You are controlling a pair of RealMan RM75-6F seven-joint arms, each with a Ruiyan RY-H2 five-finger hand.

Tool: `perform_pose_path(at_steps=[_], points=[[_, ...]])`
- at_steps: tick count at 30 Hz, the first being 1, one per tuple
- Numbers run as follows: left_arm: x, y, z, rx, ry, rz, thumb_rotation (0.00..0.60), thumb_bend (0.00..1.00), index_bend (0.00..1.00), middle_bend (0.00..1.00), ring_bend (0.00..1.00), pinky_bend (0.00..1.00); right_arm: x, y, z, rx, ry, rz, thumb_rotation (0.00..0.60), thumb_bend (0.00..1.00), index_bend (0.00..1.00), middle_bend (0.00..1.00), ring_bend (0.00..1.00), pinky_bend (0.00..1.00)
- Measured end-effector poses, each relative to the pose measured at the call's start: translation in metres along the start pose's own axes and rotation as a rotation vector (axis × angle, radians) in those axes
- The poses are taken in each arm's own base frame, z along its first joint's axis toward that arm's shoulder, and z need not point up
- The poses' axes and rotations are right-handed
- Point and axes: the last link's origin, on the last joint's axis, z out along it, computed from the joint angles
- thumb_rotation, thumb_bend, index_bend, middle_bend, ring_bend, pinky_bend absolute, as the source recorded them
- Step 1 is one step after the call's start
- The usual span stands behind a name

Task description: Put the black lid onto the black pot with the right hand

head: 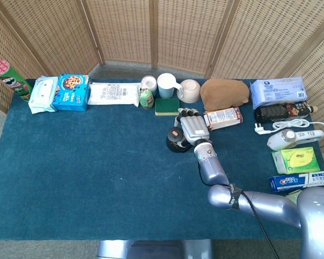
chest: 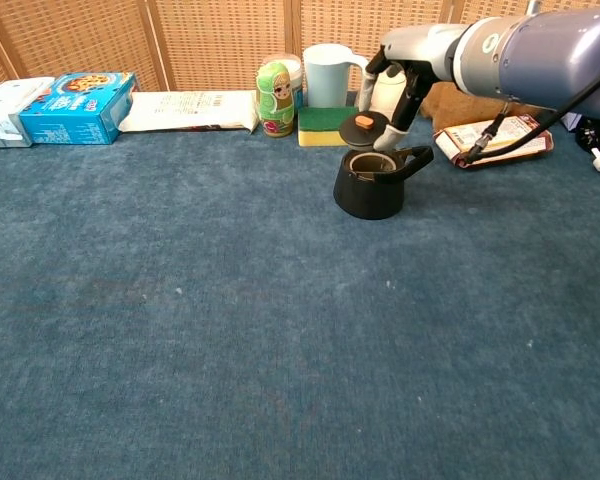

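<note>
- Right hand [chest: 392, 95]: reaches in from the right edge of the chest view, fingers curled down around the black lid [chest: 363, 129], which it holds by the rim. From the head view the right hand [head: 191, 128] is seen from its back, so the fingers' contact with the lid is hidden there.
- Black lid: a small disc with an orange knob on top, held tilted just above the mouth of the black pot [chest: 370, 186]. The frames do not settle whether its lower edge touches the pot rim. In the head view most of the lid [head: 175, 133] shows beside the hand.
- Black pot: stands upright on the blue tabletop [chest: 230, 330], directly beneath the hand, mouth uncovered, its handle pointing to the right under the wrist. In the head view the black pot [head: 175, 142] is partly covered by the hand.
- Just beyond the hand: a green-and-yellow sponge [chest: 323, 124], a pale blue cup [chest: 326, 75] and a green doll-shaped figure [chest: 274, 98]; a white cup behind the fingers is mostly hidden.
- Right of the hand: a red-and-white packet [chest: 500, 138], partly crossed by the forearm and its cable.
- Far left of the hand: a white flat package [chest: 188, 110] and a blue biscuit box [chest: 78, 106].
- Left hand: appears in neither view.
</note>
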Motion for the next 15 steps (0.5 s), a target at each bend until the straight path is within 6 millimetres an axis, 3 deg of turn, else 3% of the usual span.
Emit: perform_pose_path(at_steps=[15], points=[[-0.0012, 0.0007, 0.0015, 0.004, -0.007, -0.001, 0.600, 0.14, 0.00, 0.00, 0.00, 0.05, -0.0087, -0.0030, 0.0070, -0.005, -0.029, 0.029, 0.600, 0.29, 0.40, 0.10, 0.09, 0.00]])
